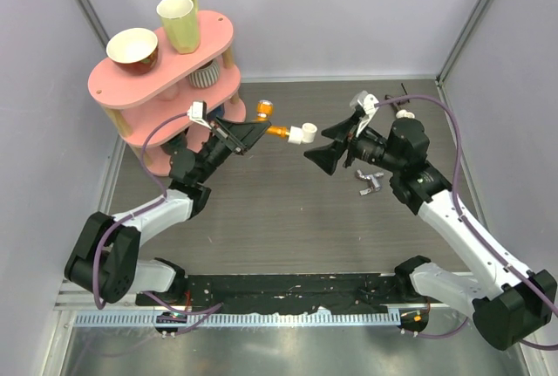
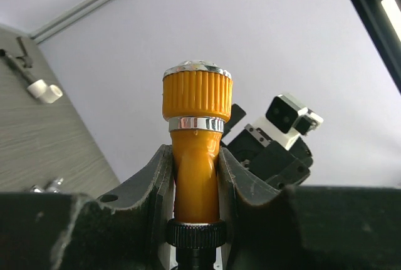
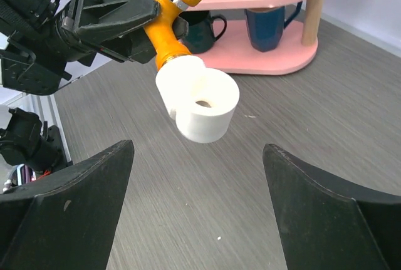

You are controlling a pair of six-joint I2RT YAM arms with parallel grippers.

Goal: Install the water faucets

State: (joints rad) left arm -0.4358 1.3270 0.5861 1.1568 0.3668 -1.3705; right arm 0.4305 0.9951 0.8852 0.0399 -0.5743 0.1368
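Joining seems the step in hand: the left end effector point(image 1: 251, 132) pinches the orange tap point(image 2: 195, 157) aloft over the tabletop point(image 1: 261, 219), with the white fitting point(image 3: 203, 104) sitting on the tap's far end. The right end effector point(image 3: 197, 146) is spread wide, facing the fitting without touching it. Next it likely must advance squarely and close on the fitting. The pink shelf point(image 1: 131, 88) crowds the left arm from behind; the gap between the arms is open.
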